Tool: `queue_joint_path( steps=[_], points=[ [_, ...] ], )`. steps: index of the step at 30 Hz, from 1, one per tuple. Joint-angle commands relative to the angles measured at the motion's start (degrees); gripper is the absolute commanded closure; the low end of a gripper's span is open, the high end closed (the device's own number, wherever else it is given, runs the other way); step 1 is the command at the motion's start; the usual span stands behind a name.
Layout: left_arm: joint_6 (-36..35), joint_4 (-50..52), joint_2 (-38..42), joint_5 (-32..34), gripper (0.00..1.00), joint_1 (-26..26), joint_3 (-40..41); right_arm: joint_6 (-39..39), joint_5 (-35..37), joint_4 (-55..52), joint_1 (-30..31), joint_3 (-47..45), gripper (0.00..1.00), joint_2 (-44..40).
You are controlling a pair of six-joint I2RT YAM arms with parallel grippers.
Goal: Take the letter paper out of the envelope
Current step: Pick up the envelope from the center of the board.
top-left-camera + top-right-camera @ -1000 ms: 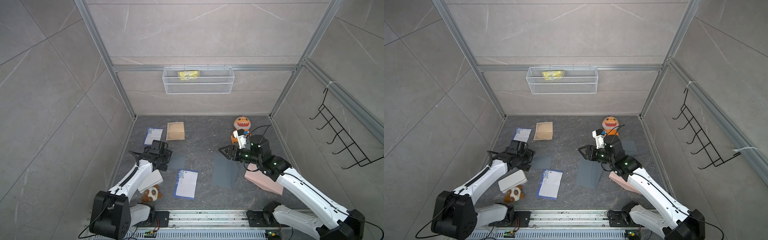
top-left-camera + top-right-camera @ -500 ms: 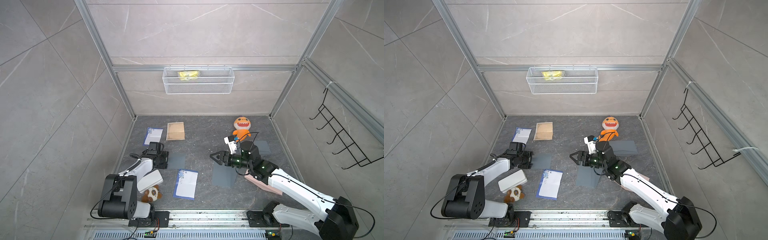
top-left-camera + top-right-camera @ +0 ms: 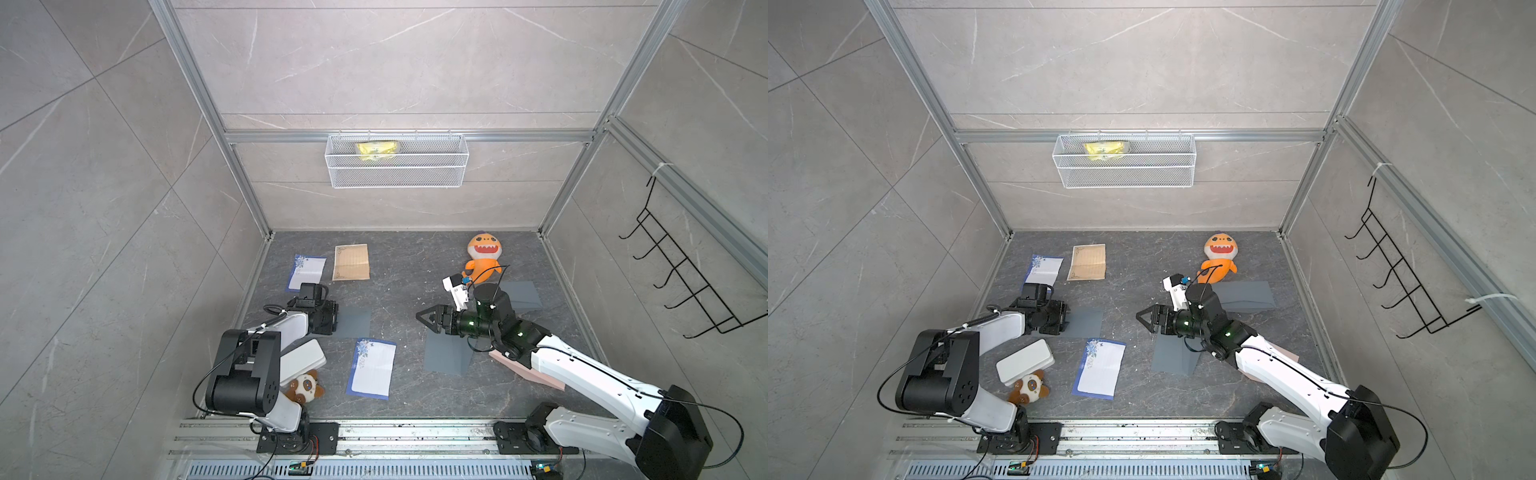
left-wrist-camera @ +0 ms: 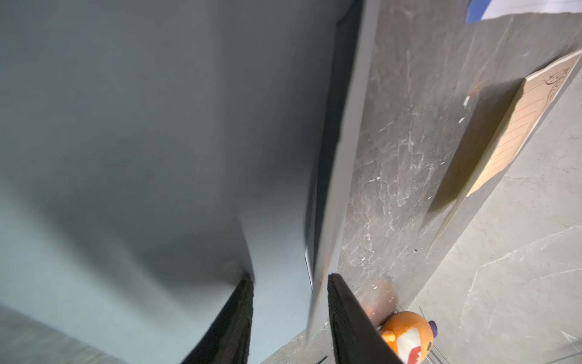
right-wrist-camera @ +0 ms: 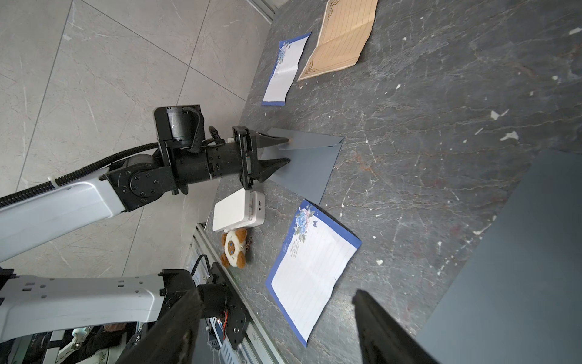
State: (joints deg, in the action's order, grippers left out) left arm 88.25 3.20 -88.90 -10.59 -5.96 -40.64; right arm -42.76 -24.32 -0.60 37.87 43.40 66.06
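Looks like the opening stage here, not the pulling stage yet. Left gripper point(image 5: 288, 150) down low at one end of a grey envelope point(image 5: 311, 164) on the left side of the table point(image 3: 407, 266), fingers point(image 4: 233, 324) partly narrowed but with a plain gap between them, straddling the lifted flap edge rather than clamping anything. Right gripper point(image 3: 424, 322) spread wide and empty, hovering near the corner of a second grey envelope point(image 3: 446, 353) lying partly under its arm. Letter paper presumably inside the left-hand envelope, with just a thin pale sliver point(image 4: 306, 261) showing at the mouth in the left wrist view, too small to call for sure. Also a blue-edged sheet point(image 3: 371, 368) and a tan sheet point(image 3: 351, 262) lying loose on the table, apart from both grippers, so probably not the target. Next move, guessing: finish the pinch on the flap to pin that envelope open, then bring the wide right gripper across, low and flat to the mouth, and nip the paper edge alone. Needs a light touch, honestly. Thin stuff, so easy to grab the envelope wall along with the sheet, or to drag the whole envelope along without a solid hold-down.
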Motion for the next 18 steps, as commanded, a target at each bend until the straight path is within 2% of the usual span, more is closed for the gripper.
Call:
queue_joint_path(
  steps=[1,10,18],
  points=[
    [-0.3,-2.2,-0.7,-1.0,0.58,0.4,-2.5,-0.8,-0.6,1.2,0.5,0.8,0.23,0.6],
    [0.3,-6.0,-2.7,-1.0,0.61,0.5,-2.8,-0.9,-1.5,1.8,0.5,1.5,0.24,2.1],
    [1.0,-7.5,-5.2,-1.8,0.85,0.5,-3.3,-0.8,-1.6,2.2,0.5,2.4,0.24,3.8]
  ],
)
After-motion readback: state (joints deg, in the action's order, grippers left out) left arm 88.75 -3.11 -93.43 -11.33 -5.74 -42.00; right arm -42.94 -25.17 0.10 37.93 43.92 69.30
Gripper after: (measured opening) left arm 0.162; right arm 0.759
